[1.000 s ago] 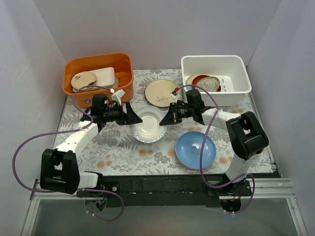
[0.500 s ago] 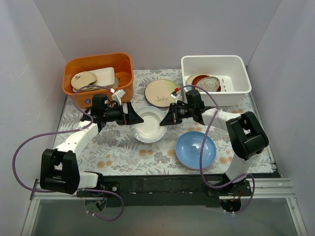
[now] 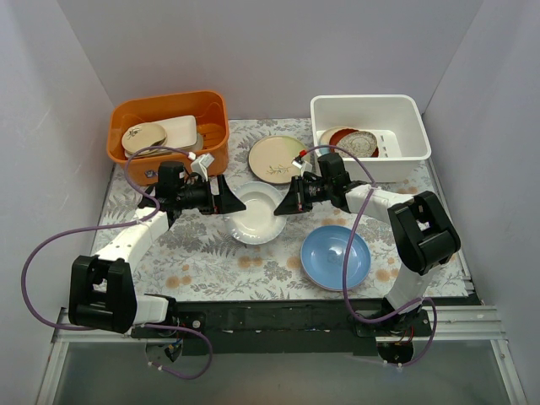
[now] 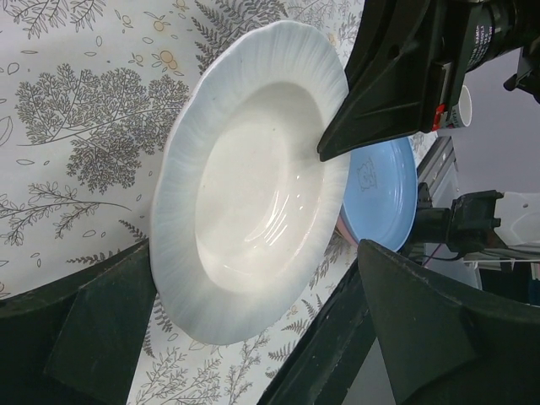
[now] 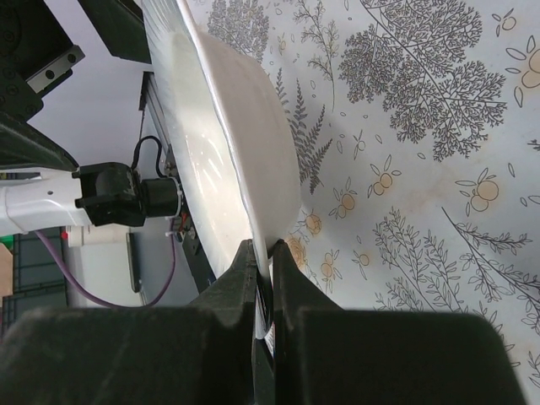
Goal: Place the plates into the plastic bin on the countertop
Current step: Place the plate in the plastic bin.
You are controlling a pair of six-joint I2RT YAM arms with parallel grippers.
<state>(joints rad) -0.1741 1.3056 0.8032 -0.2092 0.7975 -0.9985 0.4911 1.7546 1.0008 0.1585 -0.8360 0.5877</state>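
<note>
A white ribbed plate (image 3: 256, 215) is in the middle of the countertop (image 3: 194, 253), tilted with its right rim raised. My right gripper (image 3: 283, 206) is shut on that right rim; in the right wrist view the fingers (image 5: 291, 278) pinch the plate's (image 5: 215, 126) edge. My left gripper (image 3: 228, 202) is open at the plate's left side; in the left wrist view its wide-apart fingers (image 4: 93, 329) flank the plate (image 4: 253, 186) without touching. A blue plate (image 3: 336, 257) lies front right. A cream leaf-sprig plate (image 3: 277, 159) lies behind. The white plastic bin (image 3: 396, 110) holds a dark red plate (image 3: 336, 135) under another.
An orange tub (image 3: 169, 105) with cream dishes stands at the back left, close behind my left arm. The enclosure walls close in on three sides. The black front edge (image 3: 270, 316) runs along the near side.
My right gripper has stayed shut on the plate's right rim, and the plate has stayed in place. The left gripper has opened wider beside it.
</note>
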